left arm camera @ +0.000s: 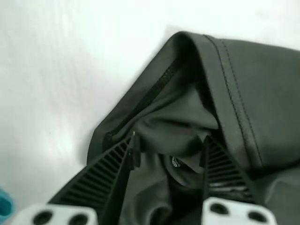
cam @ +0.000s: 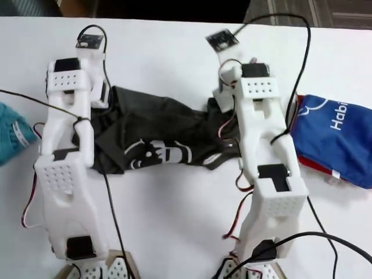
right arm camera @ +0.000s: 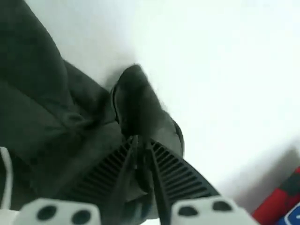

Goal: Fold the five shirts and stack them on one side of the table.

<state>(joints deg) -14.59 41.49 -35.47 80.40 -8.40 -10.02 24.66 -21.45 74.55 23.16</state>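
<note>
Pinching fold of black shirt (cam: 157, 136): right jaws, nearly closed, fabric clamped between them. Left jaws spread wide, straddling rumpled hem of same shirt, not clenched. Shirt lies crumpled on table (cam: 174, 221) between arms; blue shirt (cam: 331, 139) just beside right arm.

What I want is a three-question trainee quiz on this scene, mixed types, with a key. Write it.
1. True or false: the right tool is shut on the black shirt.
2. Which shirt lies on the outer side of the right arm? A. green B. blue C. white
3. Fill in: the left tool stands ____ over a fold of the black shirt.
Key: 1 true; 2 B, the blue shirt; 3 open.
</note>
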